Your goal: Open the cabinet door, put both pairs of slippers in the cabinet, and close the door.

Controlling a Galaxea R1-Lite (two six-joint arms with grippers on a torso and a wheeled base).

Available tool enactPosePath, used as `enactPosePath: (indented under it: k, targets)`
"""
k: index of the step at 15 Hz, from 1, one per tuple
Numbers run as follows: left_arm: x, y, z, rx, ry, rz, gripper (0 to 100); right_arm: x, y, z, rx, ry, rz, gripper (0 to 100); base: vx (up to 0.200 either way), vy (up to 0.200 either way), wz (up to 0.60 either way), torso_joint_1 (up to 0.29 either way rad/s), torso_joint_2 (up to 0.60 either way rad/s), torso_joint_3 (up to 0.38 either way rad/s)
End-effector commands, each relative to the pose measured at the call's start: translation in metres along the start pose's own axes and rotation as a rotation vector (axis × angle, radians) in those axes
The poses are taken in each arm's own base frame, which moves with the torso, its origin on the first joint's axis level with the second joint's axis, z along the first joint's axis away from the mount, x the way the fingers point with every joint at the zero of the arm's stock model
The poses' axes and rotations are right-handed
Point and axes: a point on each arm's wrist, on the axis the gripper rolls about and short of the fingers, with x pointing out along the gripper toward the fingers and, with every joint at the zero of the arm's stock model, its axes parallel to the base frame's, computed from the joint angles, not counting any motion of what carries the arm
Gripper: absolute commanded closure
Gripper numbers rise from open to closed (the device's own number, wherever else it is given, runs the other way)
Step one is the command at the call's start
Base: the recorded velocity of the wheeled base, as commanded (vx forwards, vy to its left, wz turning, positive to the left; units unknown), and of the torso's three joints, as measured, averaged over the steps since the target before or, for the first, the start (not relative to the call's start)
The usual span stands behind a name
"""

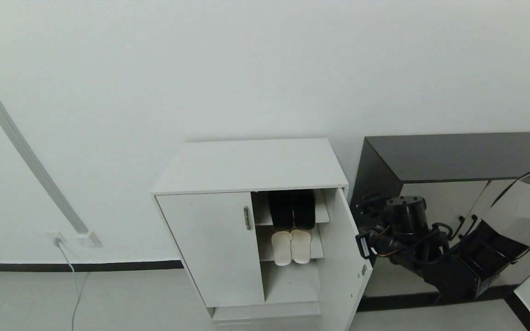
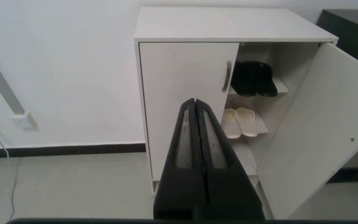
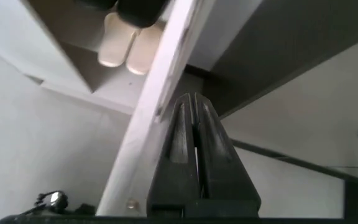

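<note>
The white cabinet (image 1: 251,165) stands against the wall with its right door (image 1: 345,257) swung open and its left door (image 1: 210,243) closed. A black pair of slippers (image 1: 291,209) lies on the upper shelf, and a white pair of slippers (image 1: 291,246) on the shelf below. My right gripper (image 3: 195,96) is shut and holds nothing, close to the outer side of the open door (image 3: 154,106). The white slippers (image 3: 126,43) lie beyond that door. My left gripper (image 2: 196,102) is shut and holds nothing, hanging in front of the closed left door.
A black sideboard (image 1: 458,156) stands right of the cabinet, just behind my right arm. A wall socket with a cable (image 1: 55,239) and a slanted conduit (image 1: 21,142) are on the left wall. Bare floor lies to the cabinet's left.
</note>
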Motion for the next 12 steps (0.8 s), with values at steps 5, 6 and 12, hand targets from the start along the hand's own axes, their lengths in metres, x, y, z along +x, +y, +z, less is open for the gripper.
enactPosePath:
  k: [5,6,12]
  targets:
    - [0.000,0.000,0.000,-0.001,0.000,0.000,100,-0.011,0.032,0.004,0.073,-0.061,0.147,100,0.000,0.000,0.00,0.000,0.00,0.000]
    - [0.000,0.000,0.000,-0.001,0.000,0.000,100,-0.011,0.032,0.004,0.074,-0.065,0.148,100,0.000,0.000,0.00,0.000,0.00,0.000]
    - [0.000,0.000,0.000,-0.001,0.000,0.000,100,-0.014,0.036,-0.002,0.077,-0.086,0.197,100,0.000,0.000,0.00,0.000,0.00,0.000]
